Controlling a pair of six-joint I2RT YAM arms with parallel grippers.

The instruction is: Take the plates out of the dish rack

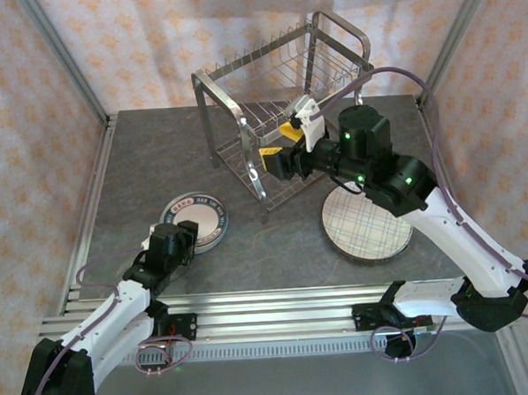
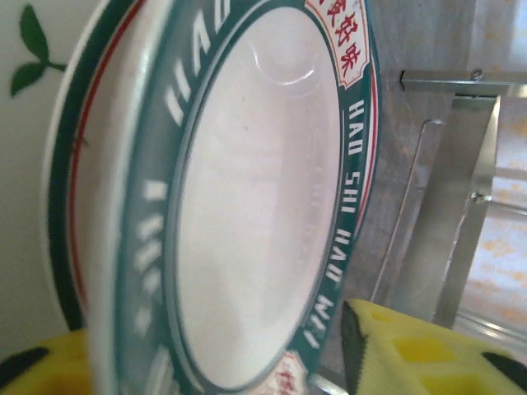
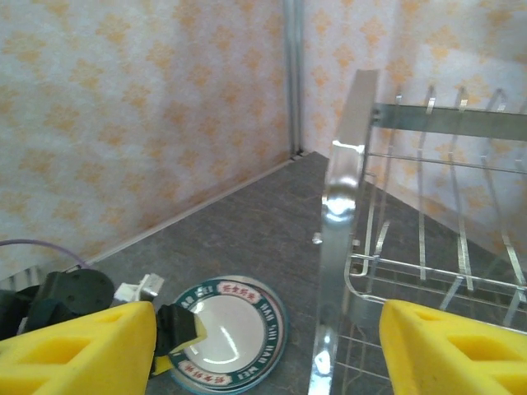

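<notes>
The dish rack [image 1: 285, 99] stands at the back middle of the table, and its shiny leg and tines [image 3: 342, 189] rise close in the right wrist view. A small white plate with a dark green lettered rim [image 1: 201, 220] lies on top of a low stack at the front left. My left gripper [image 1: 182, 239] straddles its near rim, jaws open. In the left wrist view [image 2: 198, 354] a sliver of gap shows beside the rim [image 2: 354, 164]. A large plaid-lined plate [image 1: 367, 226] lies flat at the front right. My right gripper [image 1: 277, 141] hovers open by the rack's front leg, nothing between its fingers [image 3: 268, 346].
Under the lettered plate a second rim with a red line [image 2: 78, 164] shows, and a white surface with a green leaf print [image 2: 33, 49] lies beyond it. Patterned walls close in the table on three sides. A metal rail [image 1: 270, 303] runs along the near edge.
</notes>
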